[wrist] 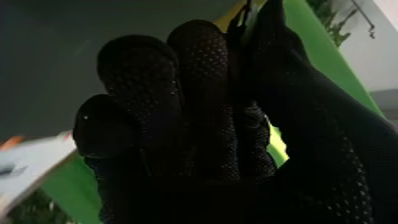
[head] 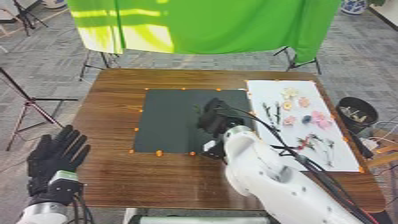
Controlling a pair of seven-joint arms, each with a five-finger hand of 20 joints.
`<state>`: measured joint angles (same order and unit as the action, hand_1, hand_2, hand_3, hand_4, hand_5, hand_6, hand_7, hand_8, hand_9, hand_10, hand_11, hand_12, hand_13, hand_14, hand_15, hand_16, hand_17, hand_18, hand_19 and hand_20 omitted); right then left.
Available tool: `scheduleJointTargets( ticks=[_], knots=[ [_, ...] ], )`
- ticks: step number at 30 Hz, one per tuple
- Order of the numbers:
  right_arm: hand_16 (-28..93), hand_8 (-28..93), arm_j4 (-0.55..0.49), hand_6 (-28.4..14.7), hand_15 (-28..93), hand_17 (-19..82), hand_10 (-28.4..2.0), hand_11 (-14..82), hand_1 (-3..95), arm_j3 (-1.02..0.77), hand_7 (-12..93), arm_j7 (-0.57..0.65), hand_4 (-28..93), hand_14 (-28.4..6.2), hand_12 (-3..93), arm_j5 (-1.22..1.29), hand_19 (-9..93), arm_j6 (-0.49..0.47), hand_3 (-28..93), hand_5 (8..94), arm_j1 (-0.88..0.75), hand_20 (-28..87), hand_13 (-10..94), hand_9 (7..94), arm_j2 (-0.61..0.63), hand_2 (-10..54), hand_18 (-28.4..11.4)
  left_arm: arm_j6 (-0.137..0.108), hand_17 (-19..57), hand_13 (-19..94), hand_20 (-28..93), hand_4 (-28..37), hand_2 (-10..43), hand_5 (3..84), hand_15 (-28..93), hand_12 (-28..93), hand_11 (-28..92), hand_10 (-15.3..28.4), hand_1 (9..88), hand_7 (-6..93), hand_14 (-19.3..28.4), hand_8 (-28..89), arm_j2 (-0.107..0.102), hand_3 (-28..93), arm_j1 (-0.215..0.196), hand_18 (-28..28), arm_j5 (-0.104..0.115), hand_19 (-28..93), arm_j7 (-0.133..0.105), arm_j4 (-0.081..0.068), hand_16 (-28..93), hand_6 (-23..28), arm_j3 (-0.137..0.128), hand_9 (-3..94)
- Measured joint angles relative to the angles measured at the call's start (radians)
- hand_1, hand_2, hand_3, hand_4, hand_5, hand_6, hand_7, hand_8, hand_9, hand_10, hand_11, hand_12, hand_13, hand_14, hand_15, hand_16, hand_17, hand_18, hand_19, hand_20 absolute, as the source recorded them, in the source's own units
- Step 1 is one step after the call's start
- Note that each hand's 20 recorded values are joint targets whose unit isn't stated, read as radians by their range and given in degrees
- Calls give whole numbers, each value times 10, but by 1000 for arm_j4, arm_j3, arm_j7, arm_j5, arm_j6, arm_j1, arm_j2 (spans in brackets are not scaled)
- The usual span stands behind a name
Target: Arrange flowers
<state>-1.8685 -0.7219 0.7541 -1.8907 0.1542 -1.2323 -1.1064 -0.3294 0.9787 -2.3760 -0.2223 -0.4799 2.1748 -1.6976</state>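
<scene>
1. Head view: the right hand [head: 214, 120] is near the dial's centre, over the dark mat [head: 169, 122]. The left hand [head: 55, 157] is at 8 o'clock, fingers straight, slightly spread. Flowers [head: 322, 119] lie on the white sheet [head: 342, 159] at 3 o'clock; the arm's cables [head: 311, 164] could drag them if it swings.
2. Right wrist view: thumb and fingertips appear to pinch a thin stem [wrist: 243, 13]. Even dotted gloves might let it roll or slip, landing crooked.
</scene>
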Motion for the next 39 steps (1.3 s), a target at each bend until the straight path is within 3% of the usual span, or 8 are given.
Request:
scheduleJointTargets(
  ticks=[3,7,9,13,22,31,35,39],
  knots=[
    [471,70,79,-16,430,482,-99,246,417,60,783,67,40,-85,486,65,932,16,930,639,78,334,900,937,-59,-95,-253,-7,-76,182,87,-282,160,428,315,102,217,162,255,115,159,-70,-10,726,1,140,-9,344,4,0,-64,107,12,296],
    [464,73,192,-15,435,485,-97,248,418,130,784,177,35,-86,482,73,932,134,930,639,134,336,901,937,-148,-95,-258,-9,-77,182,87,-277,163,428,316,102,215,162,259,115,159,-69,-22,734,16,140,-69,343,33,-7,-63,107,33,296],
    [461,73,231,-15,437,486,-97,250,420,128,784,215,31,-86,480,64,932,161,929,639,130,335,901,937,-195,-95,-260,-9,-77,182,87,-276,163,428,316,103,215,162,260,115,159,-70,-29,733,34,140,-85,343,55,-12,-64,107,47,296],
    [454,75,252,-14,439,491,-94,250,419,123,785,245,30,-85,479,17,932,151,929,637,100,335,903,937,-263,-95,-263,-10,-77,181,87,-277,161,428,316,103,215,163,262,115,159,-70,-41,730,77,140,-86,342,94,-22,-64,107,72,295],
    [448,80,248,-12,444,492,-89,245,425,132,789,244,11,-85,480,-12,932,144,924,630,56,335,903,937,-337,-95,-265,-10,-78,181,88,-282,155,428,314,104,217,162,259,115,158,-69,-49,723,115,140,-85,342,121,-31,-63,107,93,295],
    [442,91,287,-9,437,490,-84,222,449,128,792,242,-34,-82,470,-52,932,133,906,612,44,324,893,936,-398,-95,-263,-10,-78,181,88,-274,163,429,316,104,219,163,267,118,158,-70,-49,736,134,141,-83,344,125,-42,-63,108,121,295],
    [430,126,294,-28,440,458,-95,182,441,126,785,237,-53,-94,460,-57,931,119,881,587,44,298,856,916,-410,-95,-258,-10,-78,182,88,-277,158,430,318,104,222,163,267,121,158,-70,-49,729,145,141,-79,344,125,-46,-63,107,132,295],
    [408,136,293,-40,463,437,-109,180,431,126,779,204,-59,-105,460,-61,929,51,866,569,44,282,824,892,-406,-95,-257,-10,-77,185,89,-281,155,432,326,106,229,164,266,125,159,-71,-49,727,149,141,-56,348,111,-47,-62,108,134,299]
  ],
)
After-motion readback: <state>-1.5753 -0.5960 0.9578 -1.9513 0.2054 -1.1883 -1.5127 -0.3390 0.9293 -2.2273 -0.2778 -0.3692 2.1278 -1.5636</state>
